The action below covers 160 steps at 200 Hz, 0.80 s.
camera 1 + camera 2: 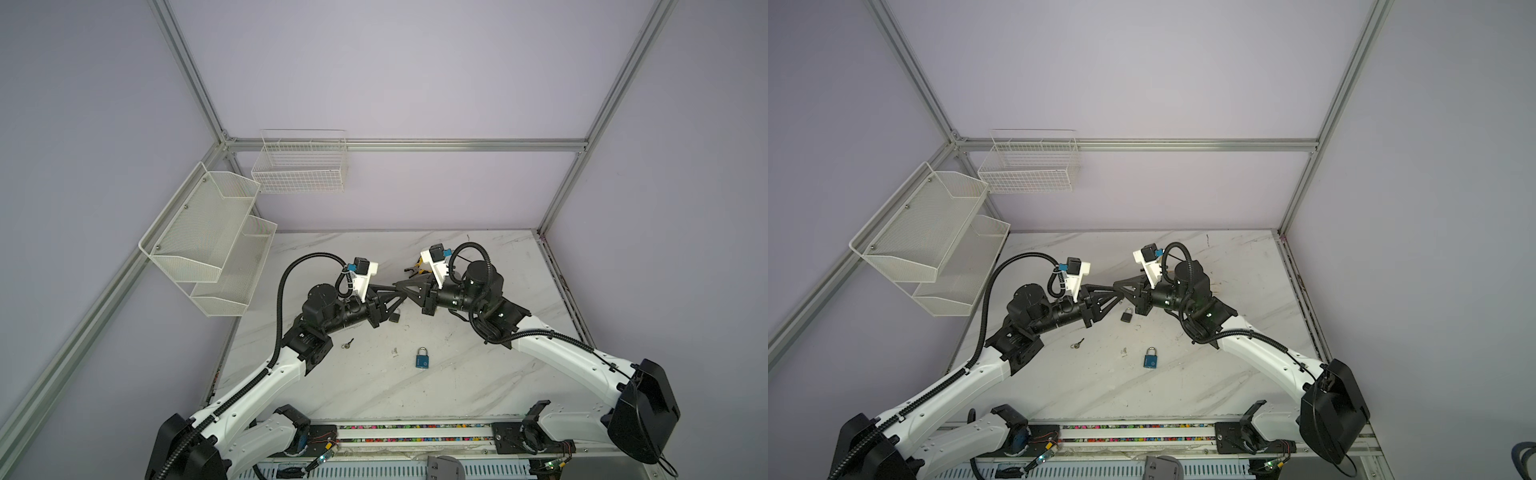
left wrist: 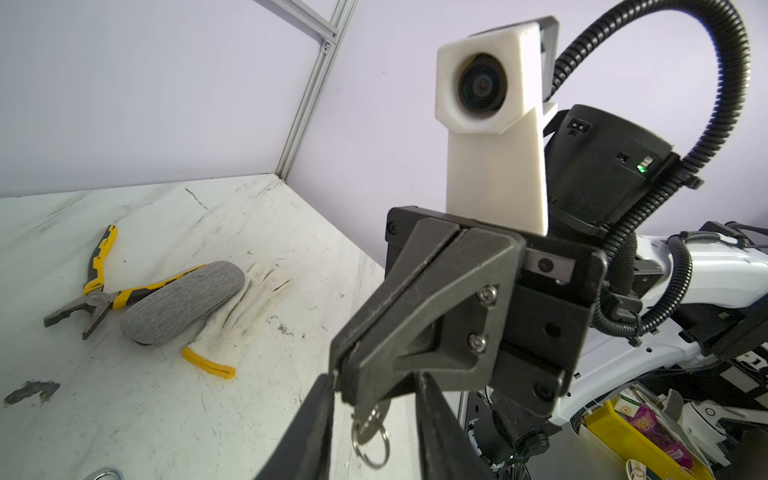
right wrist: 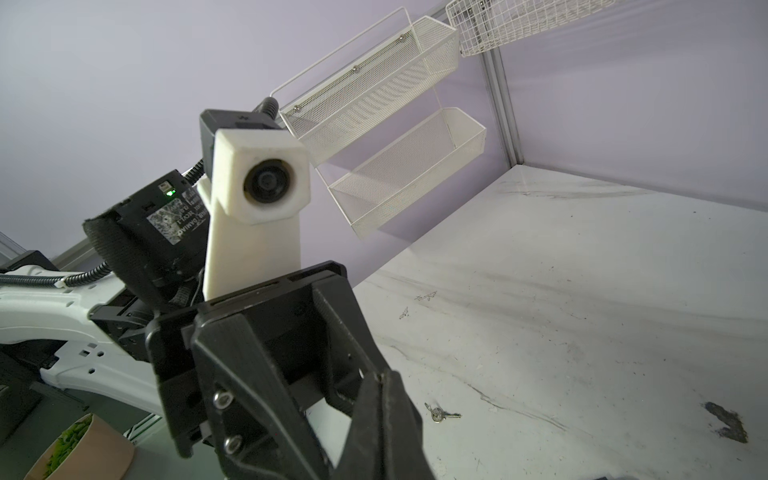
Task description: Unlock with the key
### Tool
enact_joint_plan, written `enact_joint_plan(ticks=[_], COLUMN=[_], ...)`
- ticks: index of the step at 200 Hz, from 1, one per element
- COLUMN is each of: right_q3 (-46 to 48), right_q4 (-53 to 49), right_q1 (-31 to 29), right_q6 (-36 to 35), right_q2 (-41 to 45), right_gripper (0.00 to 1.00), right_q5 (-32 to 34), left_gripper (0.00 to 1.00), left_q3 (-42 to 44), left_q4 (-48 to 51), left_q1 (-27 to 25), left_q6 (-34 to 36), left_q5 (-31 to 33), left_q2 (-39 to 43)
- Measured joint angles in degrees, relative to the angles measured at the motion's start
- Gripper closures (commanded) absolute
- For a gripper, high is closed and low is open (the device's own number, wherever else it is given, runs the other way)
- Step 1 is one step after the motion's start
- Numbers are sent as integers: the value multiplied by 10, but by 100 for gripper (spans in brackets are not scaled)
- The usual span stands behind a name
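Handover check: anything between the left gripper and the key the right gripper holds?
Nothing visible. The right gripper is shut on the key, which hangs in the open gap between the fingers of the left gripper.

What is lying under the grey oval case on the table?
One yellow handle of the pliers and an edge of the white glove disappear beneath the grey case. How far they reach, and anything else under it, the case covers.

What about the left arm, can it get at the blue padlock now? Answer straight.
Probably yes. The blue padlock lies alone on the tabletop, nothing over or beside it. The left pincer is raised mid-table, its jaws around the key pinched in the right pincer, so it must leave that first.
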State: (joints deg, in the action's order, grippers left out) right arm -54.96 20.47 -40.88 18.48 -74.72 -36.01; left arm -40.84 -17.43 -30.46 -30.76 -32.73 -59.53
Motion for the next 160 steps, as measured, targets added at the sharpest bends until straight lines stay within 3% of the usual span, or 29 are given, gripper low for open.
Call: enact_joint_plan(ticks=[160], right_q3=[0], right_q4=[36], right_q1=[20], right_q6=[38], right_q2=[0], right_gripper=[100], right_q5=[-47], left_gripper=[95], left_q3=[0], left_q4=[-34], left_q1=[1], left_q6=[-10], left_q5=[-20], left_q2=[-11])
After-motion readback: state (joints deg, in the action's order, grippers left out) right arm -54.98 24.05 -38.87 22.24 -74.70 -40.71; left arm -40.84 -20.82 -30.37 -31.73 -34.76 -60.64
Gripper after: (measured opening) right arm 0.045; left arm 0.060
